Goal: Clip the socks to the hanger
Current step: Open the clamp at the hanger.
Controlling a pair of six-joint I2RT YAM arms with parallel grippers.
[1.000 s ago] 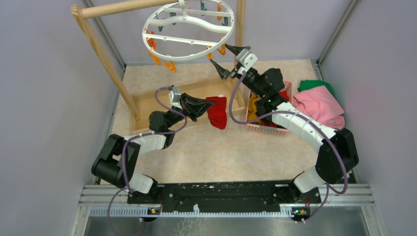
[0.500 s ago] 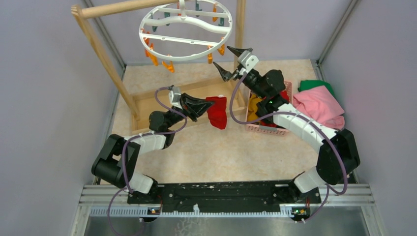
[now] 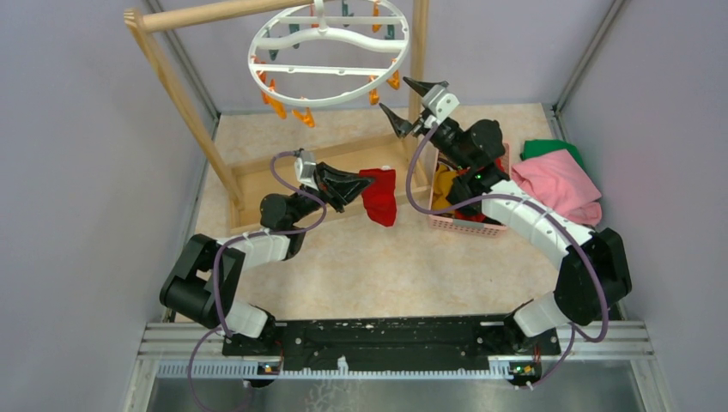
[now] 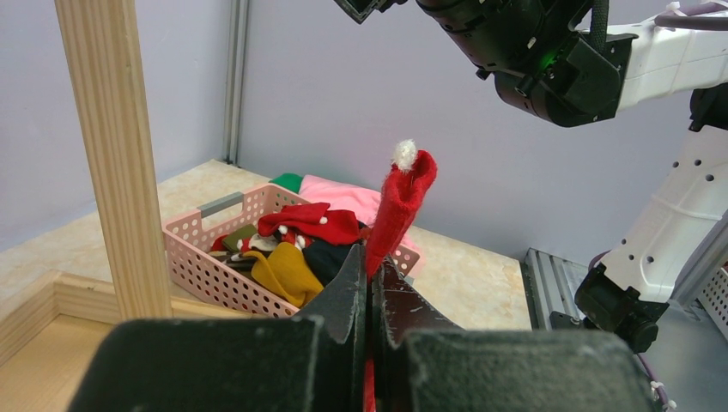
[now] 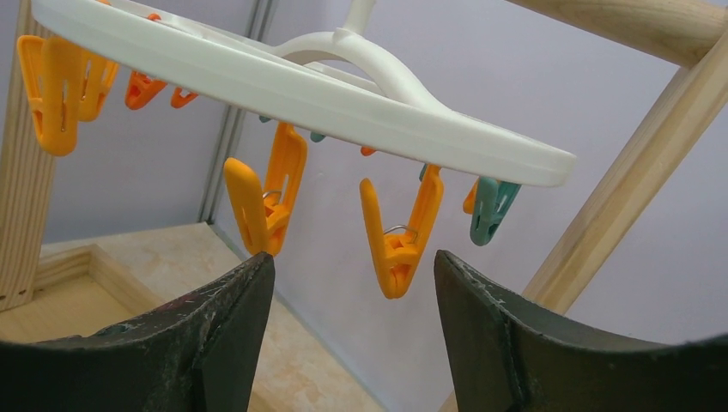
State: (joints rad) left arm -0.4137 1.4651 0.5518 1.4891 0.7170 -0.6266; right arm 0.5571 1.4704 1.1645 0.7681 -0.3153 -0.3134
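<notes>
The left pincer (image 3: pixel 367 183) is clenched on a red sock (image 3: pixel 379 196), held above the worktop (image 3: pixel 386 275) just left of the pink basket (image 3: pixel 464 225); from the left wrist view the sock (image 4: pixel 403 202) stands up out of the shut jaws, a white pompom at its tip. The basket (image 4: pixel 215 266) holds the other socks (image 4: pixel 288 262) in a heap (red, yellow and black all show). The right pincer (image 3: pixel 393 94) is raised to the near right rim of the hanger (image 3: pixel 330 102), jaws spread and gripping nothing; its wrist view shows an orange clip (image 5: pixel 399 236) dangling from the white ring (image 5: pixel 343 103) between the open fingers, apart from both, with a second orange clip (image 5: pixel 266 206) to its left. The hanger hangs from a wooden rack (image 3: pixel 172 81); pink and green cloths (image 3: pixel 558 184) lie right of the basket.
</notes>
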